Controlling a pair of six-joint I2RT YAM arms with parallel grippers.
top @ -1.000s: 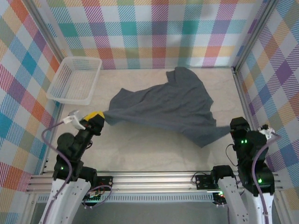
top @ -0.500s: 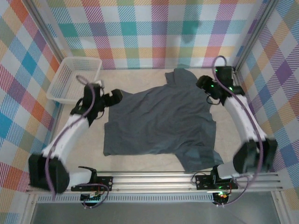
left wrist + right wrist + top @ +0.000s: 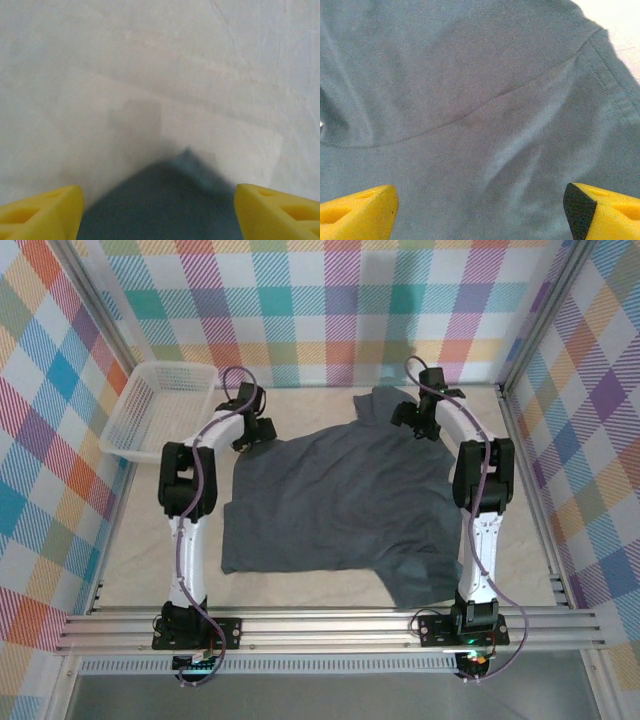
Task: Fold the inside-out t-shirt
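Observation:
The inside-out t-shirt (image 3: 340,500) lies spread out on the table, slate blue-grey, with one part bunched toward the back middle and its lower right corner reaching toward the near edge. My left gripper (image 3: 256,430) hovers at the shirt's far left corner. In the left wrist view its yellow fingertips (image 3: 40,215) stand wide apart, open, with that cloth corner (image 3: 165,205) lying between them on the table. My right gripper (image 3: 408,420) is over the shirt's far right part, open, above seamed cloth (image 3: 470,100).
A white mesh basket (image 3: 160,412) stands at the back left, close to the left arm. Checked walls close in the back and both sides. A metal rail (image 3: 330,625) runs along the near edge. Bare tabletop (image 3: 300,590) lies in front of the shirt.
A second ago the shirt hung stretched between both grippers near the front. Both arms have laid it flat and swung to the back, and both sets of jaws have opened.

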